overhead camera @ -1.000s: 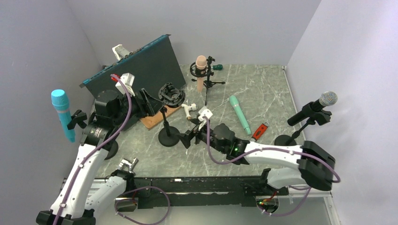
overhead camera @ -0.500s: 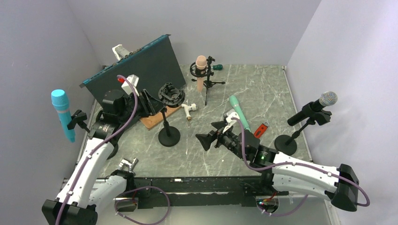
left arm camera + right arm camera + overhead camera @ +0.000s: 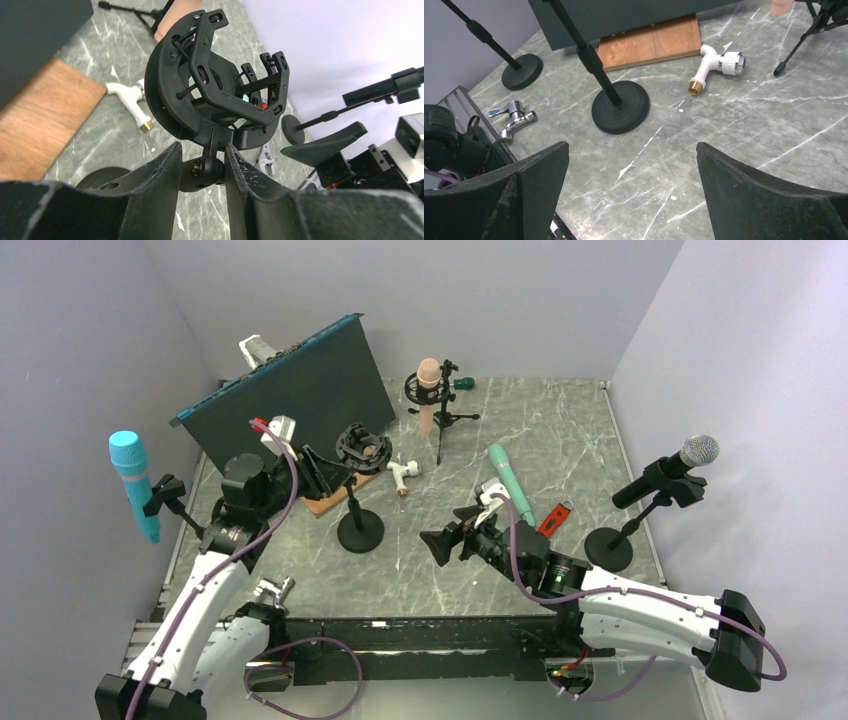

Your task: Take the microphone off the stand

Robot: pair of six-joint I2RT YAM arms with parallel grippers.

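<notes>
Table-top rig: the left gripper (image 3: pixel 202 162) pinches the stand (image 3: pixel 353 502) at the joint just under its cradle (image 3: pixel 215 80), which sits empty. The green mic (image 3: pixel 510 483) lies flat on the table (image 3: pixel 570 430), well apart from that cradle and near the right gripper (image 3: pixel 447 535), whose jaws are spread wide and hold nothing. If this stand is the one meant, the removal looks done and only letting go is left.
</notes>
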